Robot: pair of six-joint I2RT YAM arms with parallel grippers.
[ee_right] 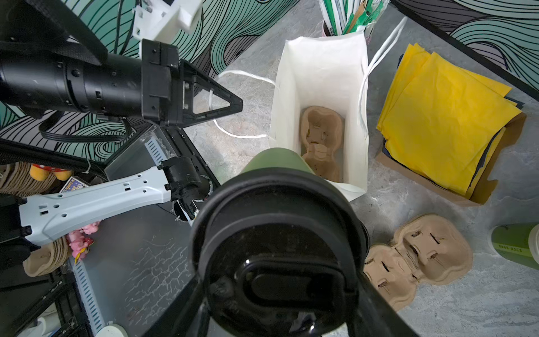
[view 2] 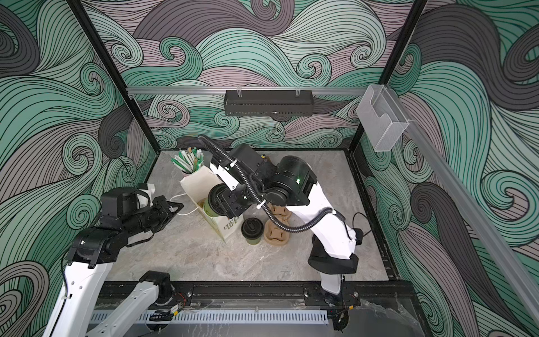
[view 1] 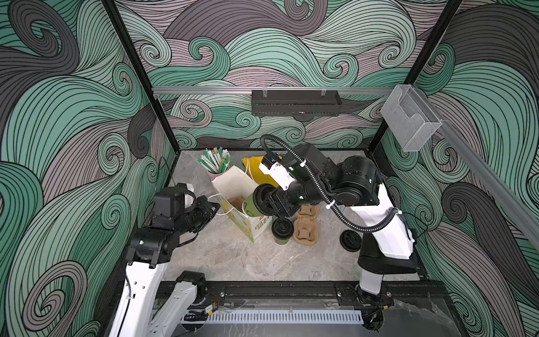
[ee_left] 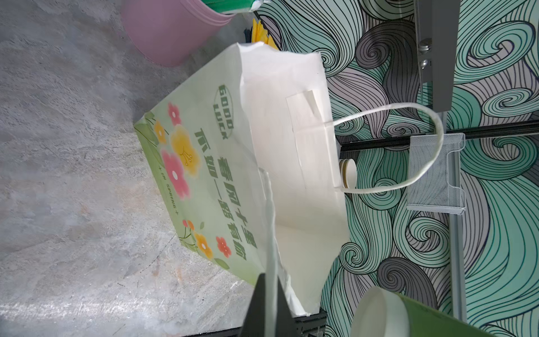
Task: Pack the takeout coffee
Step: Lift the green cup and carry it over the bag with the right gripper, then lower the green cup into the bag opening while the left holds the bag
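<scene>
The takeout coffee [ee_right: 274,159], a green paper cup with a black sip lid [ee_right: 277,262], hangs tilted over the mouth of the open paper bag [ee_right: 320,73]. My right gripper [ee_right: 280,291] is shut on it at the lid end. Both top views show this: cup [view 1: 251,206] [view 2: 208,207], right gripper [view 1: 264,201] [view 2: 218,201]. The floral bag [view 1: 233,186] [view 2: 198,183] [ee_left: 291,146] stands upright with a brown pulp carrier [ee_right: 320,137] at its bottom. My left gripper [view 1: 217,205] [view 2: 180,205] [ee_left: 269,294] is shut on the bag's white handle [ee_left: 269,233], just left of the bag.
Another lidded green cup [view 1: 282,230] stands right of the bag beside a pulp carrier [view 1: 306,227] [ee_right: 417,256]. A loose black lid [view 1: 350,239] lies by the right arm's base. A pink cup of sticks [view 1: 215,164] and yellow napkins [ee_right: 443,116] sit behind the bag.
</scene>
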